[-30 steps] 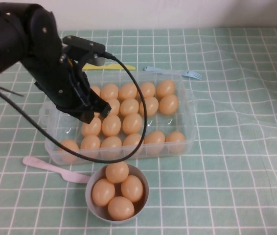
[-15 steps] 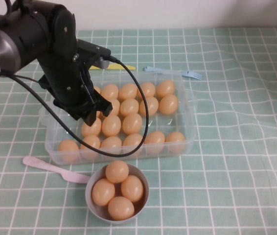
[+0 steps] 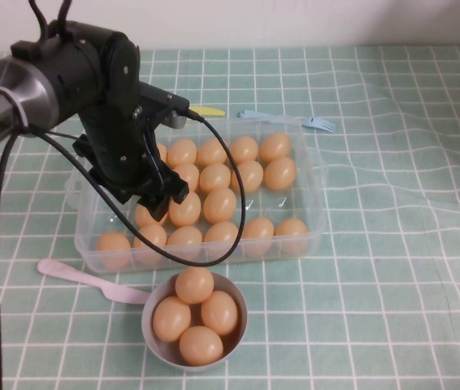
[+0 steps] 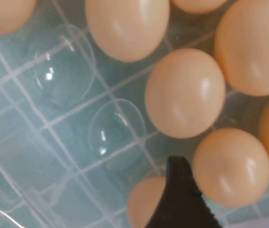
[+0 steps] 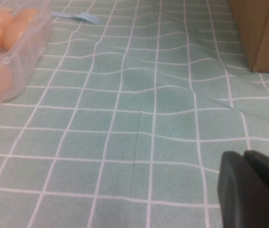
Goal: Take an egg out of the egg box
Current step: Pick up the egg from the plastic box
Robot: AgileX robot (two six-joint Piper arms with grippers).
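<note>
- Nearest the robot, at 6 o'clock on the desk (image 3: pixel 392 309), a small round grey bowl (image 3: pixel 150 335) holds four peach-orange eggs; a pink plastic knife (image 3: pixel 84 279) lies just beside it at 9 o'clock.
- Beyond the bowl sits the egg box (image 3: pixel 315 236), a clear tray with moulded seats, most of them filled; several seats along its left side are bare.
- The left gripper (image 3: pixel 165 195) hangs low inside the box, over its left-centre eggs. One dark finger shows in the left wrist view, its tip beside two eggs; I cannot tell whether the jaws are released or clenched.
- The egg (image 4: pixel 185 93) I judge to be the likely pick sits in its seat just ahead of that finger, free of any grip.
- Handling, as a judgement: light, rigid, smooth and rounded, so it could squirt out of a pinch; if real, the shell cracks easily. Best taken across its middle, with the jaws going down into the gaps beside neighbours.
- The arm and its cable (image 3: pixel 234 195) hide the eggs beneath; their number there is uncertain.
- Farther off, at 12 o'clock, a blue fork (image 3: pixel 295 120) and a partly hidden yellow utensil (image 3: pixel 207 110) lie behind the box.
- The right gripper (image 5: pixel 253 190) is parked low over the desk, well apart at the right, outside the high view; only a cut-off dark part shows, jaws shut.
</note>
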